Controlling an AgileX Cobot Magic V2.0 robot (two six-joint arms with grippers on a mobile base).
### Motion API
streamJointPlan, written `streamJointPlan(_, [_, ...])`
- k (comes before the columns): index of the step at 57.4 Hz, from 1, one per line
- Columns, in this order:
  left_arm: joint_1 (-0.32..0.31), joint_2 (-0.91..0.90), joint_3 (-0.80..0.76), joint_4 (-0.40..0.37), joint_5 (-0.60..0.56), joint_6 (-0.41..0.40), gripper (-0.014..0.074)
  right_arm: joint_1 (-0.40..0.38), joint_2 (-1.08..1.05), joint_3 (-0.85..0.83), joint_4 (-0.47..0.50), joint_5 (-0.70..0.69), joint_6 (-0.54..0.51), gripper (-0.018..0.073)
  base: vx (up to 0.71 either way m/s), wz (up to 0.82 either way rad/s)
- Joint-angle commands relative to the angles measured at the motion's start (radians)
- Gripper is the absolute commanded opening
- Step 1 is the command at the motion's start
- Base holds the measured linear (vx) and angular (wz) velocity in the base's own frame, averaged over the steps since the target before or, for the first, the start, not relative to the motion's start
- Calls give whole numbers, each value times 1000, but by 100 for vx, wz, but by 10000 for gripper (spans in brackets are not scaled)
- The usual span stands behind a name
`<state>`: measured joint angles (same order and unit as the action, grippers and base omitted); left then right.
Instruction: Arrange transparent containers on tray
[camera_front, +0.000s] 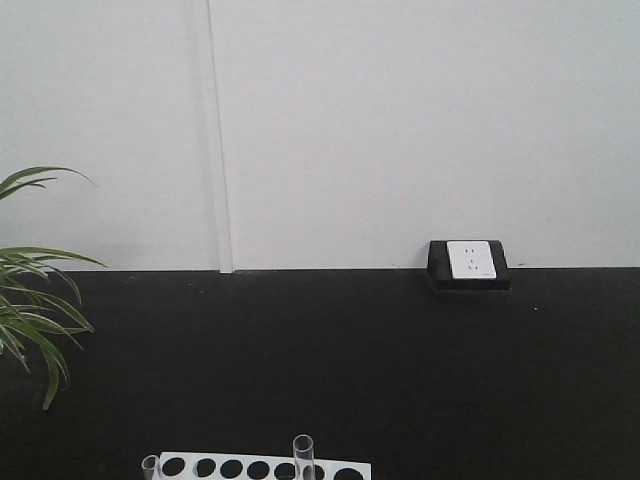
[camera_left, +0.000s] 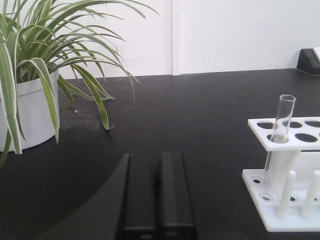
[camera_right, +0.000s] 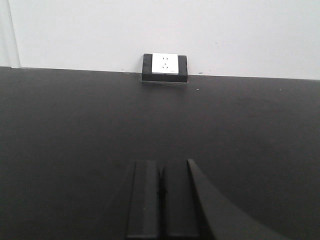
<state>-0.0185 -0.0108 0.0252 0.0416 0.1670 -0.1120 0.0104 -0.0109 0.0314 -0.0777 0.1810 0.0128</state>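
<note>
A clear test tube (camera_left: 282, 120) stands upright in a white rack with round holes (camera_left: 290, 165) at the right of the left wrist view. The front view shows that rack's top (camera_front: 262, 467) at the bottom edge, with one tube (camera_front: 303, 455) rising from it and another tube's rim (camera_front: 150, 465) at its left end. My left gripper (camera_left: 159, 156) is shut and holds nothing, low over the black table, left of the rack. My right gripper (camera_right: 161, 164) is shut too, with nothing in it, over bare black table. The tray is out of view.
A potted spider plant in a white pot (camera_left: 30, 107) stands at the left, its leaves (camera_front: 30, 300) reaching over the table. A wall socket in a black frame (camera_right: 164, 67) sits at the table's far edge by the white wall.
</note>
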Motion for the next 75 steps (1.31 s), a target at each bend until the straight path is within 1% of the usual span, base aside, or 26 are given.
streamJointPlan(1, [-2,-13,32,-7,-80,-9,-6,0,-8,8,-10,-87,-1,-8,0,0])
streamJointPlan(61, [-2,-13,32,-7,-80,-9,-6,0,-8,8,-10,-87,-1,-8,0,0])
streamJointPlan(75, [-2,-13,32,-6,-104,-9,-6,0,-8,8,-14,-89,-13,-8,0,0])
